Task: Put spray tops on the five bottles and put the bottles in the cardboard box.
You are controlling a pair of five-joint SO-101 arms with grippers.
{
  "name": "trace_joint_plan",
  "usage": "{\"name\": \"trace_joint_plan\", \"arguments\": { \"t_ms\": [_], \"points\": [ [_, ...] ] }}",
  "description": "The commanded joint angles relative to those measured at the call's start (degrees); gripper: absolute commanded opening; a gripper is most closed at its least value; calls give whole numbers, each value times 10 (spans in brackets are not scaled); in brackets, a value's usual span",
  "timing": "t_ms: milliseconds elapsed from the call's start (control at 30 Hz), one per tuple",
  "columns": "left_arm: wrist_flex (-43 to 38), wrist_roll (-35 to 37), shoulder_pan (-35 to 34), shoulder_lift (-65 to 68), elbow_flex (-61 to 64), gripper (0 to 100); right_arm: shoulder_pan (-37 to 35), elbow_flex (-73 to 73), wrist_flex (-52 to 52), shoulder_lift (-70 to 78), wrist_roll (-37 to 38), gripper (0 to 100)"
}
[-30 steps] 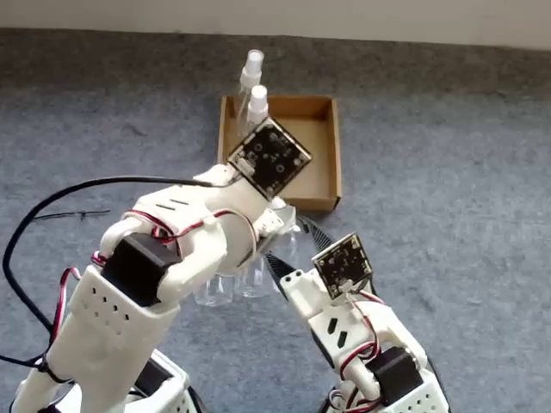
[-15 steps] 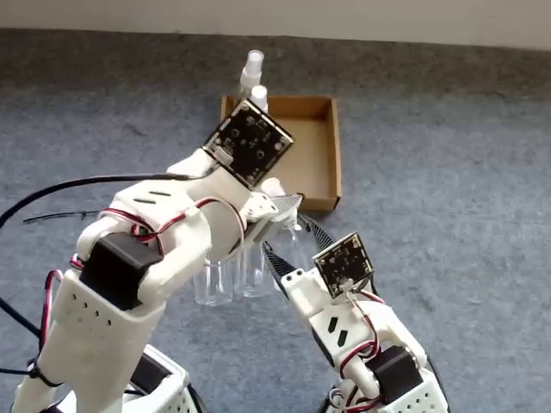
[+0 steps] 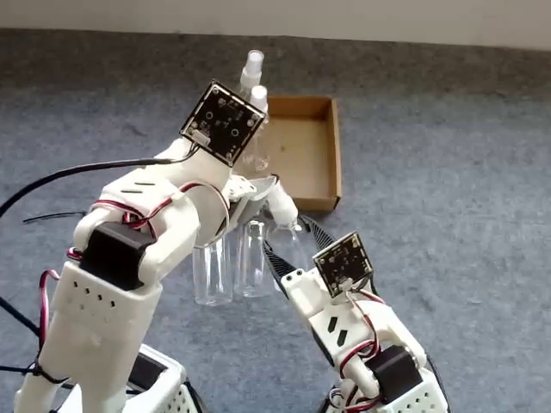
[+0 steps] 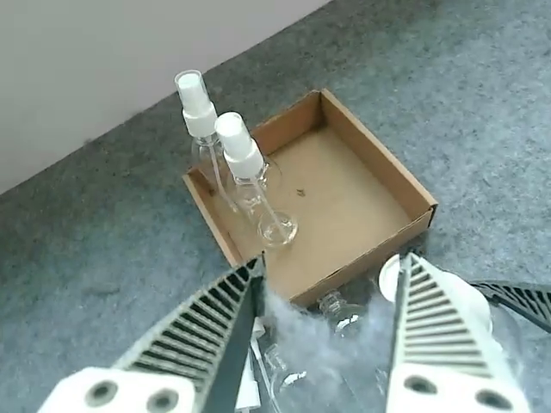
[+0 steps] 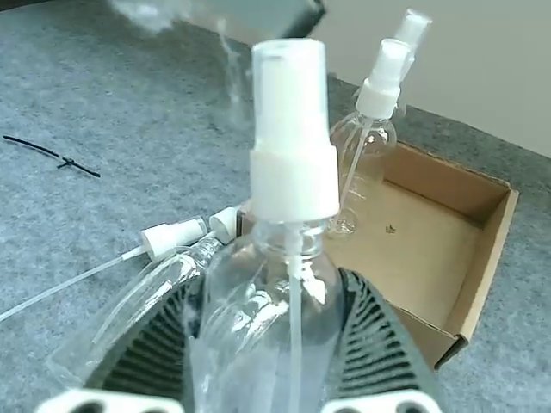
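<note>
While the right hand is clamped around the body of a clear plastic bottle with a white spray top, held upright, the left hand hangs just above it, its fingers spread and nothing between them. Just beside the right hand lie two clear open-necked bottles, and a loose white spray top with a long tube lies on the grey carpeted bench. Beyond both hands sits the shallow brown cardboard box. At its far corner two more capped clear bottles stand upright.
</note>
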Motion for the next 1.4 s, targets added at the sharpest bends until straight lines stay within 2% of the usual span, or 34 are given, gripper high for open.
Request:
{"name": "trace_joint_plan", "arguments": {
  "t_ms": [0, 233, 467, 633, 967, 1167, 1367],
  "points": [
    [-20, -4, 10, -1, 4, 234, 5, -4, -13, -7, -6, 4],
    [-18, -4, 72, -1, 4, 234, 5, -4, -13, -7, -6, 4],
    [-18, -4, 71, 47, 19, 234, 5, -4, -12, -7, -6, 4],
    [-17, -4, 71, 68, -22, 234, 7, -4, -11, -7, -6, 4],
    [91, -6, 70, 28, -151, 234, 9, -4, -10, -7, -2, 4],
    [138, -7, 51, -14, -172, 234, 67, -7, -15, -6, -2, 4],
    [169, -8, 4, -104, -96, 237, 130, -45, -137, 48, -2, 4]
  ]
}}
